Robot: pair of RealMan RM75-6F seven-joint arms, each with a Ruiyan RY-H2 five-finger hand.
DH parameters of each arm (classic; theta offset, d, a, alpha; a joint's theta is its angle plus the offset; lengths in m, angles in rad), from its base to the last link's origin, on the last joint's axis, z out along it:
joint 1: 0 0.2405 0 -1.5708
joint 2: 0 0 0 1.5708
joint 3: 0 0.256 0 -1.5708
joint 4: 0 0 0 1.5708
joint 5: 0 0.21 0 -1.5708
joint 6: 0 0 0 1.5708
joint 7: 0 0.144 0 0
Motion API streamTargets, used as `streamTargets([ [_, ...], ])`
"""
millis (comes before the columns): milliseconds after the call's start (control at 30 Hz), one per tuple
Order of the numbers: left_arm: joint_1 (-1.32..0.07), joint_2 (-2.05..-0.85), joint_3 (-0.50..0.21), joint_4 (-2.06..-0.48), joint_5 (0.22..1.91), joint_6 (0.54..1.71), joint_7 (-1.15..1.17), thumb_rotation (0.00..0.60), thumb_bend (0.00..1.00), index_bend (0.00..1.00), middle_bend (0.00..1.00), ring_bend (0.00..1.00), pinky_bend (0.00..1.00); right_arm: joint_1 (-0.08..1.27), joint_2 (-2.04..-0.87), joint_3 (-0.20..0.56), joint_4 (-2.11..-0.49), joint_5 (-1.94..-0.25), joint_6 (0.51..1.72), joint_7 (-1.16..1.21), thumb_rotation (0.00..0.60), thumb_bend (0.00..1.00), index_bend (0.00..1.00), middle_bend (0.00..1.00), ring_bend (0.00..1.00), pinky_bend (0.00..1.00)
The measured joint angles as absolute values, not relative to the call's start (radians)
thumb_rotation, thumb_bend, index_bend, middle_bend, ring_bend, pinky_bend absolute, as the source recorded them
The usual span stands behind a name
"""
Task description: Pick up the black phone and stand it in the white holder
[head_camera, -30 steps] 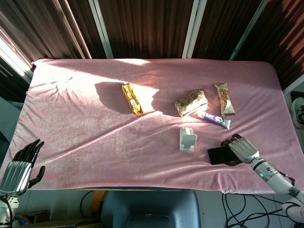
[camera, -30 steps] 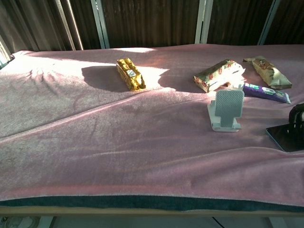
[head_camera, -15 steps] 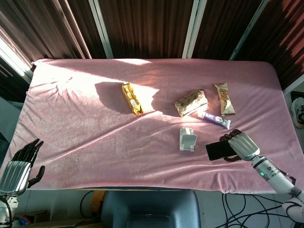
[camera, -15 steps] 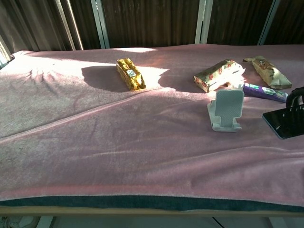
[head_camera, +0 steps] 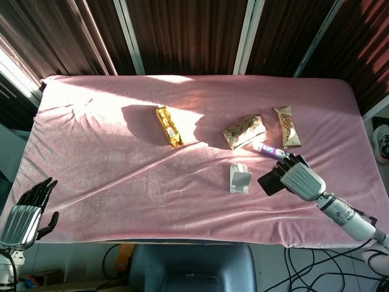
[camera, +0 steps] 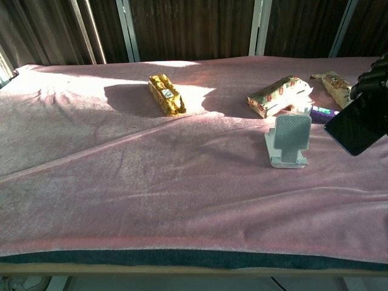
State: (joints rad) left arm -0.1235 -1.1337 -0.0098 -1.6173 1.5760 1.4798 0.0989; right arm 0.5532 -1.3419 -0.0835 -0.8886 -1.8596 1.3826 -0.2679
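My right hand (head_camera: 299, 177) grips the black phone (head_camera: 269, 180) and holds it lifted off the cloth, tilted, just right of the white holder (head_camera: 240, 179). In the chest view the phone (camera: 356, 125) hangs in the air to the right of the holder (camera: 289, 141), with the fingers (camera: 371, 76) wrapped over its upper edge. The holder stands upright on the pink cloth with nothing in it. My left hand (head_camera: 24, 214) hangs off the table's front left corner, fingers spread and holding nothing.
A yellow snack pack (head_camera: 169, 126) lies mid-table. A patterned pack (head_camera: 244, 131), a brown wrapper (head_camera: 286, 126) and a purple tube (head_camera: 270, 151) lie behind the holder and the phone. The pink cloth (head_camera: 121, 176) covers the whole table.
My right hand has lifted the phone off the cloth and carried it up and left toward the holder, tilting it more upright. The left hand has stayed still.
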Motion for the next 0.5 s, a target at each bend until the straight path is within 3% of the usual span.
streamTargets([
  [267, -0.132, -1.139, -0.01, -1.62, 1.572, 1.464, 0.111, 0.6, 0.43, 0.0, 0.05, 0.1, 0.23, 0.677, -1.274, -0.067, -0.927, -2.034, 1.405, -0.61, 0.6, 0.33, 1.0, 0.76, 0.63, 0.48],
  [500, -0.131, -1.138, -0.009, -1.617, 1.574, 1.466, 0.104, 0.6, 0.43, 0.0, 0.05, 0.1, 0.23, 0.859, -1.192, -0.058, -1.062, -2.185, 1.304, -0.759, 0.6, 0.33, 1.0, 0.76, 0.63, 0.48],
])
